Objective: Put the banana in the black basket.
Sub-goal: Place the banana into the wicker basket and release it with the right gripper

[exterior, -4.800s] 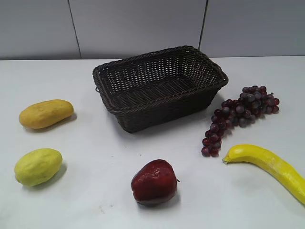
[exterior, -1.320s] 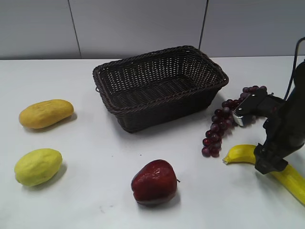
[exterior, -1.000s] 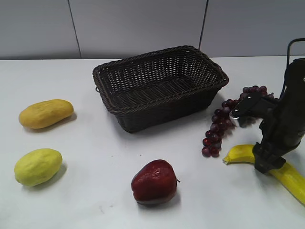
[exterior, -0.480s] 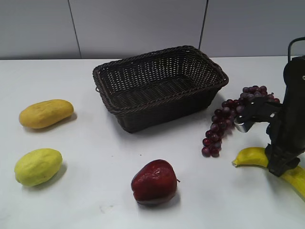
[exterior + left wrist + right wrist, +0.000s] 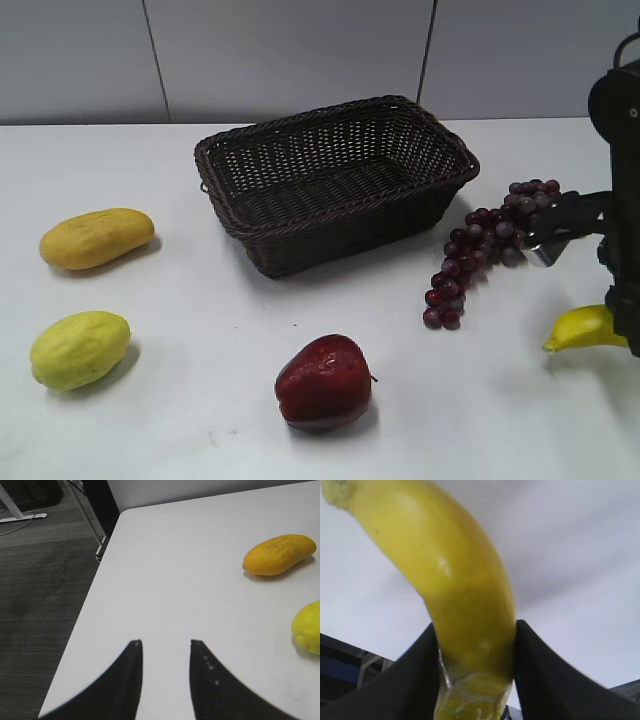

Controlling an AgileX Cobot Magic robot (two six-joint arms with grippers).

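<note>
The banana (image 5: 588, 328) is at the far right edge of the exterior view, only its tapered tip showing beside the dark right arm. In the right wrist view the banana (image 5: 450, 580) fills the frame and my right gripper (image 5: 476, 630) is shut on it, a black finger on each side. The black basket (image 5: 335, 180) stands at the back middle of the table, with nothing seen inside it. My left gripper (image 5: 164, 643) is open and holds nothing, above the table's left corner; it does not show in the exterior view.
A bunch of dark grapes (image 5: 495, 242) lies between the basket and the right arm. A red apple (image 5: 324, 382) sits front middle. An orange-yellow oval fruit (image 5: 96, 238) and a yellow-green fruit (image 5: 80, 348) lie at the left.
My right gripper came in over the banana, closed on it and has carried it to the right and up off the table, so most of it has left the exterior view.
</note>
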